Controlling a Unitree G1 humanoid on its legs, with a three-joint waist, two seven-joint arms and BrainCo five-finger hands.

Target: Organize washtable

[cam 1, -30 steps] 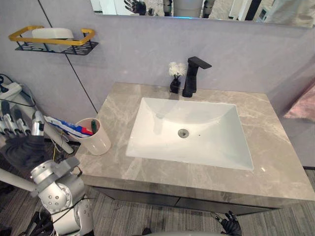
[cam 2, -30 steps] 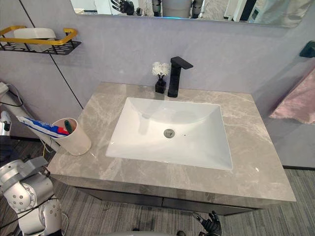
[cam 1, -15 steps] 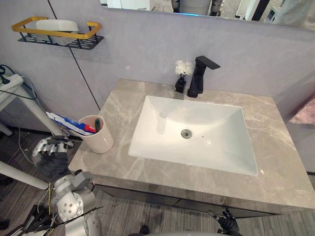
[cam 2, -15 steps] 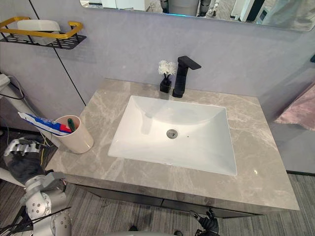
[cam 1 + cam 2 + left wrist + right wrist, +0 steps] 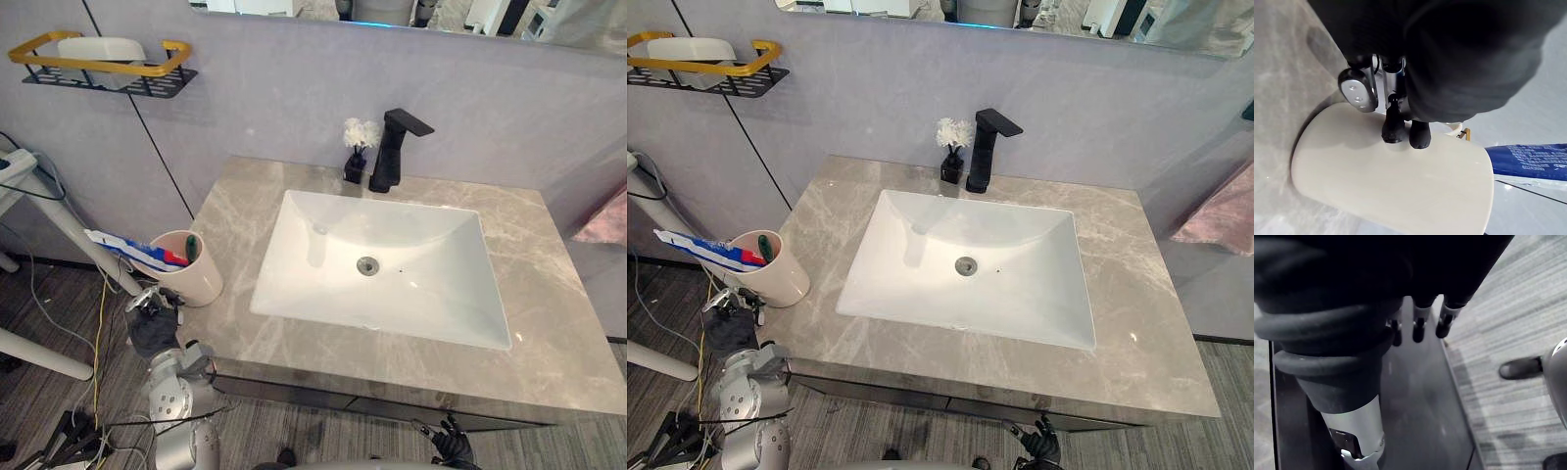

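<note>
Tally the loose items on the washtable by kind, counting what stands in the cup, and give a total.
cup: 1
toothpaste tube: 1
toothbrush: 1
flower vase: 1
Total: 4

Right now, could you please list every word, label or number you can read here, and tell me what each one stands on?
On the toothpaste tube, which stands in the cream cup: pale print on its blue side, too blurred to read.
On the cream cup, the black tap and the wall shelf: no print to be seen.
</note>
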